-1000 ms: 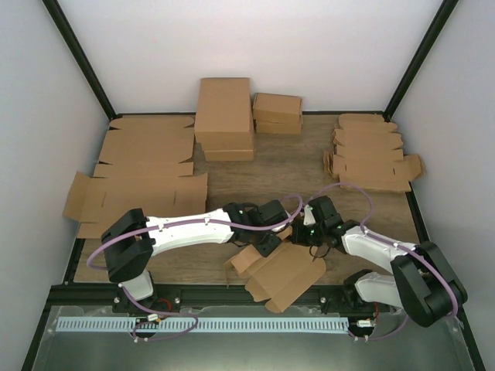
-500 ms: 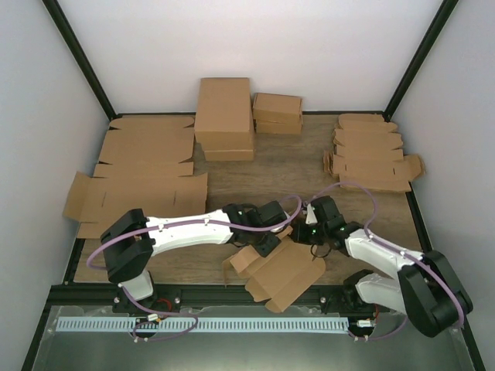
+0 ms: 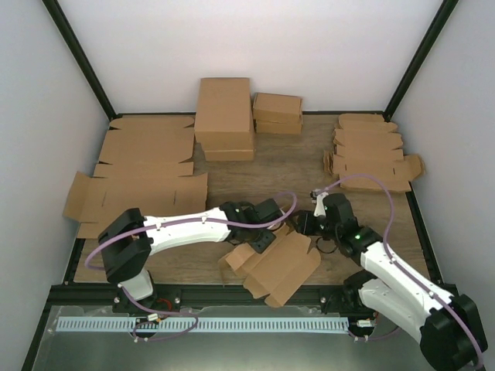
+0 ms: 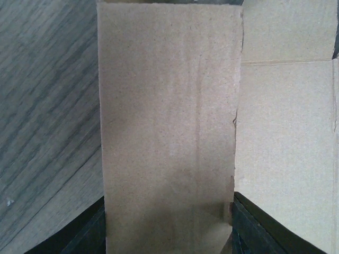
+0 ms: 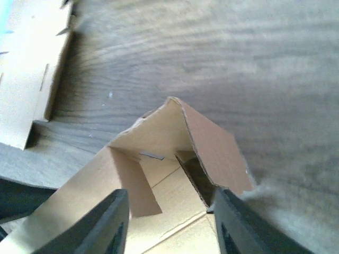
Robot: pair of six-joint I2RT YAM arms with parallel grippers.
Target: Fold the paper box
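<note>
The left gripper (image 4: 169, 211) has its 2 fingers (image 4: 87, 235) spread wide, and a long plain panel of the paper box (image 3: 274, 267) fills the whole gap between them. They look to grip the panel by its two long edges. The right gripper (image 5: 172, 211) also has its fingers (image 5: 117, 225) apart. Between them sits an open corner of the box, with 1 short wall standing and an end flap (image 5: 209, 143) leaning up over it; neither finger is clearly touching the cardboard. From above, the box lies near the front edge of the table (image 3: 263, 174), about midway between left and right, with the left gripper on its far left part and the right gripper at its far right corner. I judge the folding partly done: at least 1 corner has been raised into shape, but most of the piece is spread flat with flaps sticking out at the near and left sides, and no lid is closed. The remaining walls have yet to be stood up, tucked and closed over. Further out are large flat sheets (image 3: 143, 166) on the left, folded boxes (image 3: 224, 116) at the far edge and a pile of small flat pieces (image 3: 371, 151) at the far right.
</note>
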